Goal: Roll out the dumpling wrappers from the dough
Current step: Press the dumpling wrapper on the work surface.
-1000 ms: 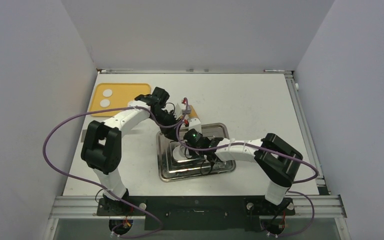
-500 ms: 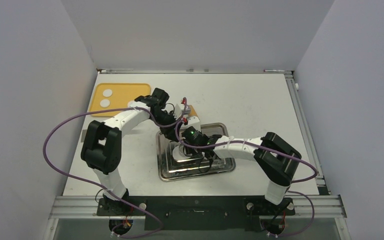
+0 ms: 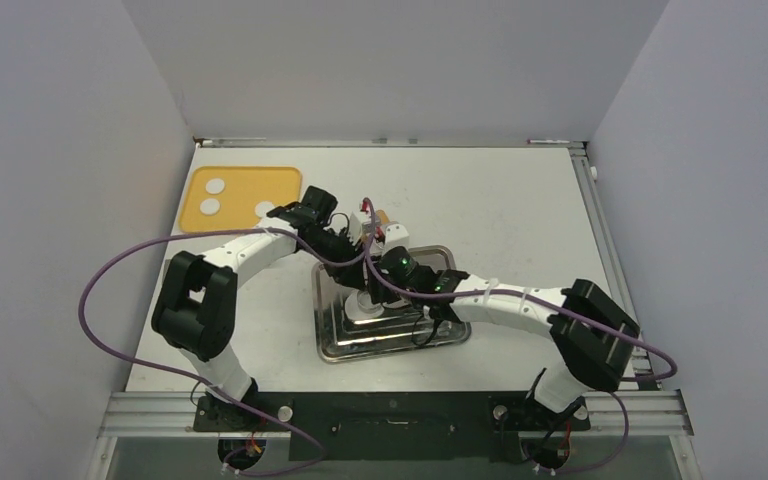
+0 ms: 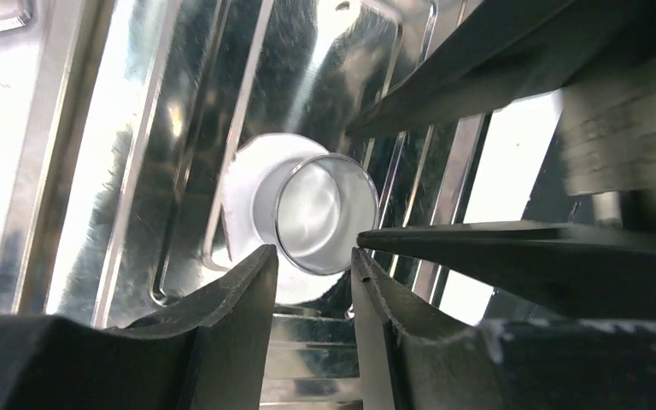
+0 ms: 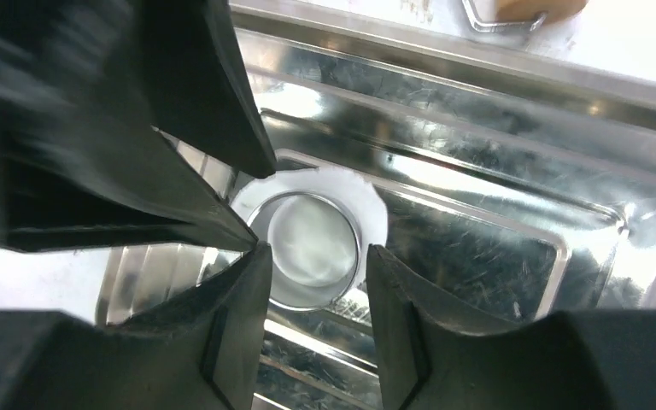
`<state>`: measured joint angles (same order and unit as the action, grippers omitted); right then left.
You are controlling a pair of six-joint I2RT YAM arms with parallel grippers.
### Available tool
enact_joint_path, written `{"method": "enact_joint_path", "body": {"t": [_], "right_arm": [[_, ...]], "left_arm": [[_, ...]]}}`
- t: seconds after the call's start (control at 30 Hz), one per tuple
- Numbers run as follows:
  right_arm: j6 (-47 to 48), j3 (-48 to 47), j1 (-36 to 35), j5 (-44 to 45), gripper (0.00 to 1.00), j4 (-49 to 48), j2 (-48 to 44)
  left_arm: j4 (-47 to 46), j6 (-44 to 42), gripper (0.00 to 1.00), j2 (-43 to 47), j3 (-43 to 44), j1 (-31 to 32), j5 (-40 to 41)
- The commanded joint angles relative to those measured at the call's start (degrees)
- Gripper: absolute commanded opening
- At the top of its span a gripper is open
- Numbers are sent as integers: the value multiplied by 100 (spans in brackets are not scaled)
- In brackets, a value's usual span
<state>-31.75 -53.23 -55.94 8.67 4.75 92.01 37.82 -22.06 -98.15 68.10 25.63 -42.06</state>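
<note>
Progress, judged from how things lie: three wrappers look done and a fourth looks rolled. It's flat in the metal tray [image 3: 360, 350] mid-worktop [image 3: 500, 200], w/ a metal ring [image 4: 325, 213] sitting on top of it. Three finished wrappers sit flat on the yellow board [image 3: 245, 180] at the far left, well apart from the tray, so I reckon much of the job is done. Both my hands are over the tray, tips pointing at the ring from opposite sides. My left hand [image 4: 312, 256] is partly open, nothing btwn the fingers, tips just short of the ring. My right hand [image 5: 314, 254] is also apart & empty, ring showing in the gap beyond it. Wrapper: thin, white, matte, roundish, clearly wider than the ring, edge a bit uneven & brighter than the middle; can't tell if the ring has cut through it
</note>
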Motion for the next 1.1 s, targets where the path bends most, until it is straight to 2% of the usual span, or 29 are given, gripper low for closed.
{"method": "enact_joint_path", "body": {"t": [0.0,0.13,0.23,0.33,0.4,0.7,1.07], "right_arm": [[-21,64,80,-357,42,-961,-499],[-226,346,268,-439,37,-1072,-528],[-350,554,401,-585,36,-1286,-526],[-419,684,536,-812,36,-1515,-470],[-448,744,604,-1085,33,-1595,-415],[-459,791,655,-1341,26,-1591,-45],[-370,676,541,-1177,15,-1337,155]], "left_arm": [[-943,789,34,204,-394,75,-8],[-1402,1369,34,139,-747,-28,-6],[-1916,1940,34,182,-1055,-100,-106],[-2218,2166,34,251,-1240,-93,-86],[-2228,2171,34,247,-1260,-101,-27],[-1952,1985,32,127,-1215,-144,91],[-1795,1533,32,268,-1271,-169,474]]}}
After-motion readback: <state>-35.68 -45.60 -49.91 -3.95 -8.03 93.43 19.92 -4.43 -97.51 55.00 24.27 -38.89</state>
